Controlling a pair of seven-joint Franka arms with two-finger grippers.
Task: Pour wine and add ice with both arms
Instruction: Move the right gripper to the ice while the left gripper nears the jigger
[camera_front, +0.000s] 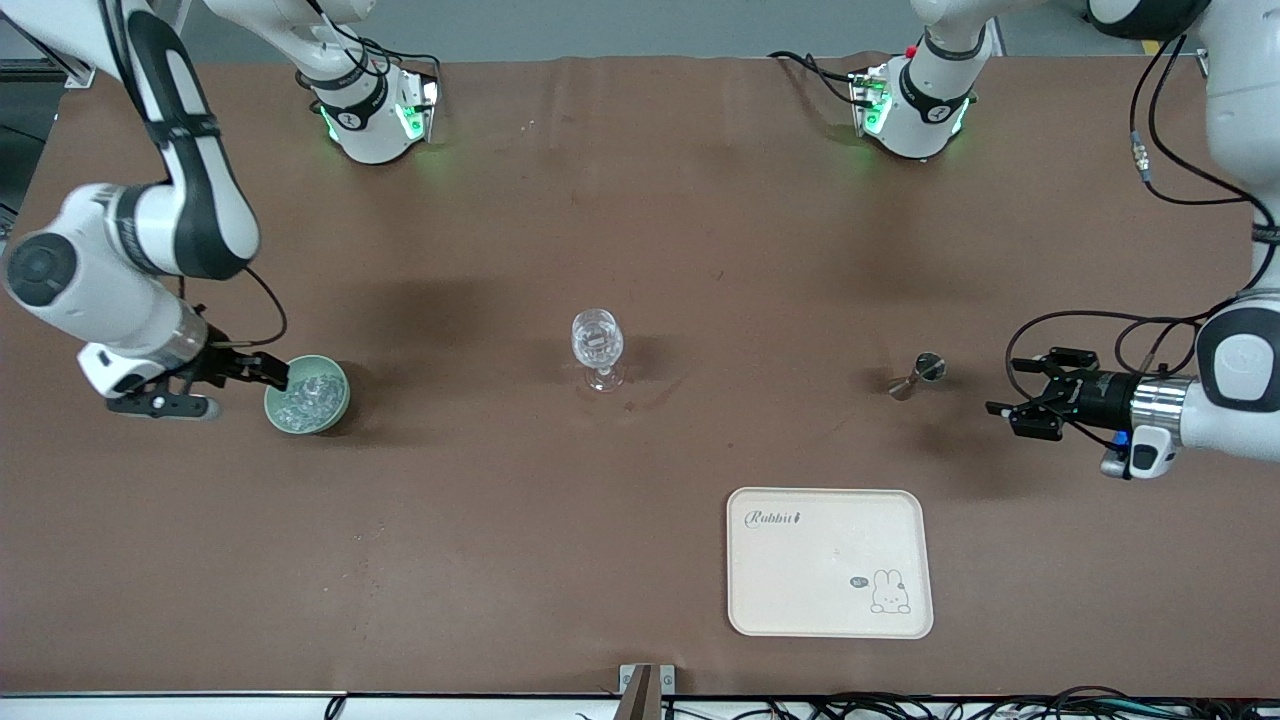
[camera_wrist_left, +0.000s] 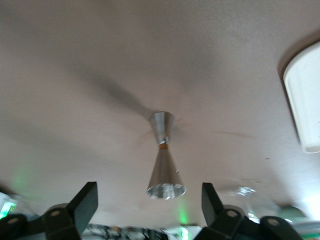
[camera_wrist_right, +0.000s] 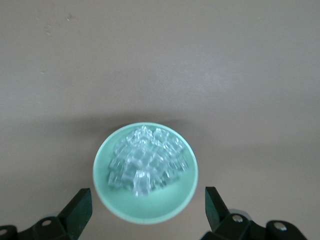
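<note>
At the right arm's end of the table (camera_front: 640, 200), the right gripper (camera_front: 262, 372) hangs just beside a green bowl (camera_front: 338, 410), fingers (camera_wrist_right: 79, 210) spread wide and holding nothing. The ice (camera_front: 305, 392) lies heaped in that bowl. Mid-table stands a stemmed glass (camera_front: 598, 345), upright. A cream tray (camera_front: 830, 562) lies nearer the front camera. Toward the left arm's end stands a metal jigger (camera_front: 920, 374), and the left gripper (camera_front: 1025, 400) hovers near it, fingers (camera_wrist_left: 84, 204) wide apart and empty.
</note>
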